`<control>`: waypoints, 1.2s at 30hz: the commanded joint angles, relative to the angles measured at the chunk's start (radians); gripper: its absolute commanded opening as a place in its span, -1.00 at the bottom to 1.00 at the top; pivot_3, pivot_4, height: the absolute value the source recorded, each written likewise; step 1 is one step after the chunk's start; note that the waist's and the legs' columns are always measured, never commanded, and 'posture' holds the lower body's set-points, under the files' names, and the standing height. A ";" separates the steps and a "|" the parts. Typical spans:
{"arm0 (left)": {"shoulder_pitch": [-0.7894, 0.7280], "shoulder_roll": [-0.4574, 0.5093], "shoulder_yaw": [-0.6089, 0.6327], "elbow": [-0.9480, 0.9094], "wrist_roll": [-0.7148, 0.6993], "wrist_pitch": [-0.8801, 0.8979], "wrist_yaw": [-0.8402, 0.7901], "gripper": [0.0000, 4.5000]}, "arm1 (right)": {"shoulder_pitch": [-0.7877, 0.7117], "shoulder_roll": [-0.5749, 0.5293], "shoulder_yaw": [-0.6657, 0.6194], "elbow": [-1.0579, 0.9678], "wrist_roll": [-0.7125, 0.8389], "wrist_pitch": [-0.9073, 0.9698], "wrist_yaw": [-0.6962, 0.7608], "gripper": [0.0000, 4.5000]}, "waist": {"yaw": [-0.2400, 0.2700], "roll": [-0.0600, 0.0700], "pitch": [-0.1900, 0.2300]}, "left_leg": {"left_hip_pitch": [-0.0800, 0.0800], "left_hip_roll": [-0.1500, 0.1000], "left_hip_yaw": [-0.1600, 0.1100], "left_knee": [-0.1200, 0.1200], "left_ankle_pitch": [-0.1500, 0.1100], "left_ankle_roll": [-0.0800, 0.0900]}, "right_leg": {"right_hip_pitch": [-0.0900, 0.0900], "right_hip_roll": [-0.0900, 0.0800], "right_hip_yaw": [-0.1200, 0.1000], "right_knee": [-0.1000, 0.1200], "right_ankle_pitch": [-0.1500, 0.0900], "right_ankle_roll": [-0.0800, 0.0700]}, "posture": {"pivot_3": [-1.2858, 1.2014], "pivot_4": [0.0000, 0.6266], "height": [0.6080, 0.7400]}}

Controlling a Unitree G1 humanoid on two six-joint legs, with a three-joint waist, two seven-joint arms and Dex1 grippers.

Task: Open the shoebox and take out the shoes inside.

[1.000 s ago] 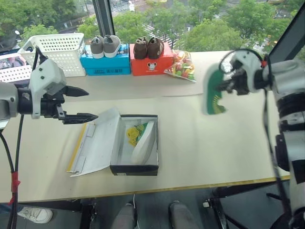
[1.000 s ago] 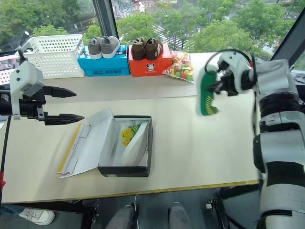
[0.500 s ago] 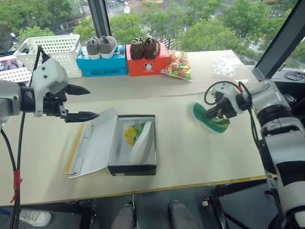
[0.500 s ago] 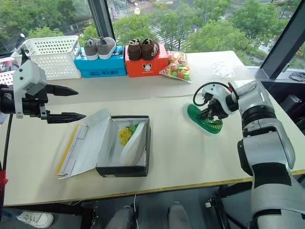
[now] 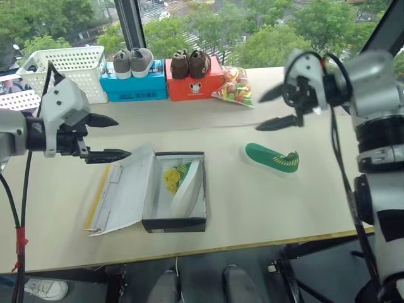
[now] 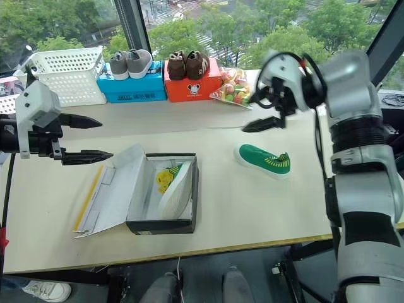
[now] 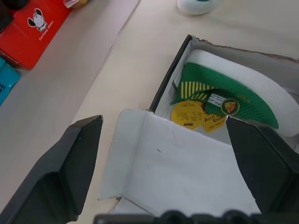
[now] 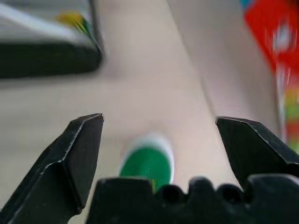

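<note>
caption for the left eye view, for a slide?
Open right gripper above a small green shoe on the table; its mate lies in the open yellow-lidded cardboard shoebox.

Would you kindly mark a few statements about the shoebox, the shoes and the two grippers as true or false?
1. The shoebox is open, its lid folded out flat on the table. True.
2. Both shoes are out of the box. False: one shoe lies inside; the other shoe lies on the table.
3. The right gripper holds a shoe. False: it is open and empty, above the shoe on the table.
4. The left gripper is open. True.
5. The grey shoes sit on the red box. False: they sit on the blue box.
</note>
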 commanded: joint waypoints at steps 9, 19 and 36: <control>-0.069 -0.038 -0.027 0.041 0.050 -0.042 0.009 1.00 | 0.116 0.190 0.298 -0.454 0.054 -0.091 0.060 0.98 | 0.030 -0.001 0.000 | -0.001 -0.001 -0.002 0.005 0.000 -0.001 | 0.000 0.000 -0.001 0.004 -0.002 0.005 | 0.03 -0.52 1.00; 0.046 0.015 0.090 -0.038 0.020 0.015 0.031 1.00 | 0.089 0.281 0.455 -0.244 -0.031 -0.299 0.041 0.98 | 0.028 -0.001 -0.001 | 0.000 0.003 -0.001 0.005 0.001 -0.001 | 0.000 0.004 -0.001 0.005 -0.002 0.005 | 0.03 -0.52 1.00; 0.159 0.042 0.201 -0.118 -0.011 0.066 0.071 1.00 | 0.039 0.468 0.450 0.033 -0.141 -0.559 -0.016 -0.11 | 0.014 -0.001 -0.001 | 0.001 0.011 -0.002 0.005 0.000 -0.004 | -0.001 0.013 -0.001 0.003 0.003 -0.004 | 0.03 -0.52 1.00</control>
